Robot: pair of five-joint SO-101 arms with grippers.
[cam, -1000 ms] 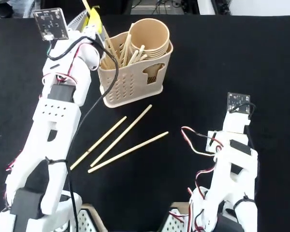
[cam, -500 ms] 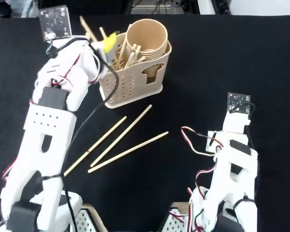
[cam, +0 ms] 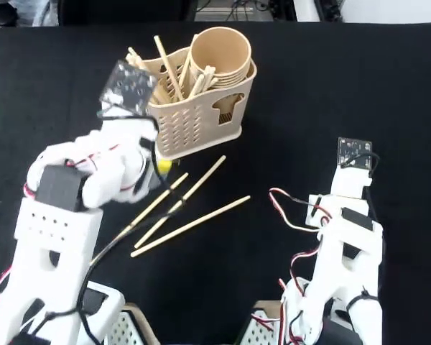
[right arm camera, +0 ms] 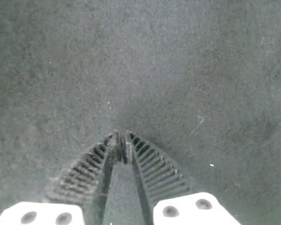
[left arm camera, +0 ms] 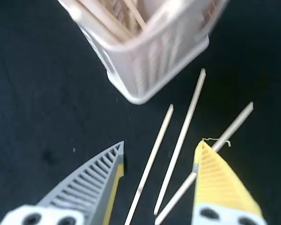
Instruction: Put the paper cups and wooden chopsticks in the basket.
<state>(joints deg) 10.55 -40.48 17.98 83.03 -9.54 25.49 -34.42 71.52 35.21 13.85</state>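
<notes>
The beige slotted basket at the back of the black table holds stacked paper cups and several wooden chopsticks. Three loose chopsticks lie side by side on the table in front of it. My left gripper hangs well above their far ends, near the basket's front corner. In the left wrist view it is open, with three chopsticks showing between its grey and yellow fingers and the basket beyond. My right gripper is shut on nothing, low over bare cloth.
The right arm stands folded at the front right, well away from the chopsticks. Black cloth covers the whole table; open room lies right of the basket and between the arms.
The left arm has swung from the basket's back left rim down over the loose chopsticks. The chopstick it carried now stands in the basket. The right arm has kept still.
</notes>
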